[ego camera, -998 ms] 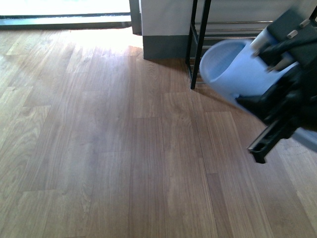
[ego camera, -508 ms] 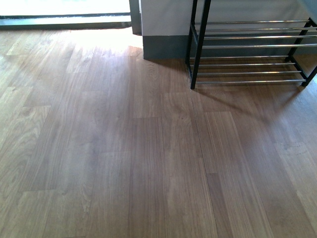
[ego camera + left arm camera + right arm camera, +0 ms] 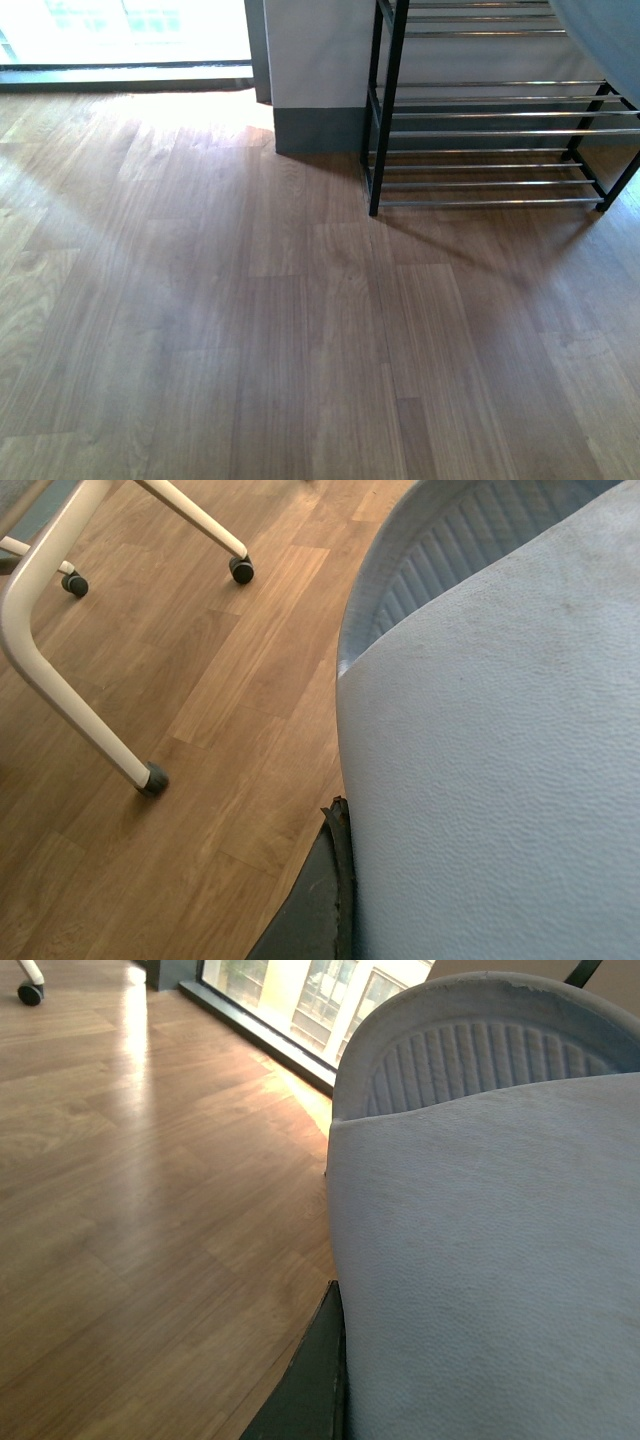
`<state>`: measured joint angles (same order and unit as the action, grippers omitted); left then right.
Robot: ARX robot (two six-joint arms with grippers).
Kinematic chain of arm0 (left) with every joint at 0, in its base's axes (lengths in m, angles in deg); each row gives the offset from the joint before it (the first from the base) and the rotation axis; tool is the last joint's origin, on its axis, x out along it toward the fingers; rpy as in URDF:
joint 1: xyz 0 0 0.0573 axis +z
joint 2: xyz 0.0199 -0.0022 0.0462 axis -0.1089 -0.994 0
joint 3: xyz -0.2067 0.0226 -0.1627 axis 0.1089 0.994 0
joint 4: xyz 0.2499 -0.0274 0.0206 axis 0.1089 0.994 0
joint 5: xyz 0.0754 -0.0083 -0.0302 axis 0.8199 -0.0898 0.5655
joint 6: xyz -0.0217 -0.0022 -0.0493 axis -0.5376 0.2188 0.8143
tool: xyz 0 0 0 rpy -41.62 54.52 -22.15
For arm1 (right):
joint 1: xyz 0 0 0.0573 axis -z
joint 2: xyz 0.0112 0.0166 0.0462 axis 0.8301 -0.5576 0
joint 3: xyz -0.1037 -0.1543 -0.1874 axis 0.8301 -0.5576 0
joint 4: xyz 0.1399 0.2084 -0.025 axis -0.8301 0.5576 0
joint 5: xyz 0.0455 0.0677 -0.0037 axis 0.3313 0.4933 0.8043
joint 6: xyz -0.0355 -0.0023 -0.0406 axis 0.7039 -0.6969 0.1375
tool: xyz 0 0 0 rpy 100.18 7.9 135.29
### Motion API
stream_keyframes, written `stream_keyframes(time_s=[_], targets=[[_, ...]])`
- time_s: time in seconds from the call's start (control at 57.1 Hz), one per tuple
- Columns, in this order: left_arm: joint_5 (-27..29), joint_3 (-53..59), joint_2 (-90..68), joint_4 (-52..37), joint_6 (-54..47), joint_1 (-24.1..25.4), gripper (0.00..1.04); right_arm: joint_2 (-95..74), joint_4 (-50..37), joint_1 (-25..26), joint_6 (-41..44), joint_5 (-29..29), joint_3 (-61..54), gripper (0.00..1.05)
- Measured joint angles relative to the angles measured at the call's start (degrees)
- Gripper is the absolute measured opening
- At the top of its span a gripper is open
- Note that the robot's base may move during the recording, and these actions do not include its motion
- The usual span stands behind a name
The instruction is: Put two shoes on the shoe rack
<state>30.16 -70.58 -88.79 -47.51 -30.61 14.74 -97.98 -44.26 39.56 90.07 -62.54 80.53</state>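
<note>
L end effector point(image 3: 332, 890): clamped on L slide point(image 3: 500, 780).
R end effector point(image 3: 328, 1380): clamped on R slide point(image 3: 480, 1260).
Shoe rack point(image 3: 480, 150): seen on floor point(image 3: 250, 330).

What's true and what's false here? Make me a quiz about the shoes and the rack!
1. The shoe rack stands on a wooden floor. True.
2. Shoes already sit on the rack's bars. False: the bars in view are bare.
3. The left wrist view shows a pale blue sandal up close. True.
4. The right wrist view shows a grey sneaker. False: it shows another pale blue sandal.
5. White legs on little wheels show in the left wrist view. True.
</note>
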Motion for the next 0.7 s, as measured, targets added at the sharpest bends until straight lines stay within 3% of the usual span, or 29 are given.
stream_keyframes(time_s=[0.7], targets=[[0.0,0.0,0.0,0.0,0.0,-0.1,0.02,0.0,0.0,0.0,0.0,-0.2,-0.1,0.01]])
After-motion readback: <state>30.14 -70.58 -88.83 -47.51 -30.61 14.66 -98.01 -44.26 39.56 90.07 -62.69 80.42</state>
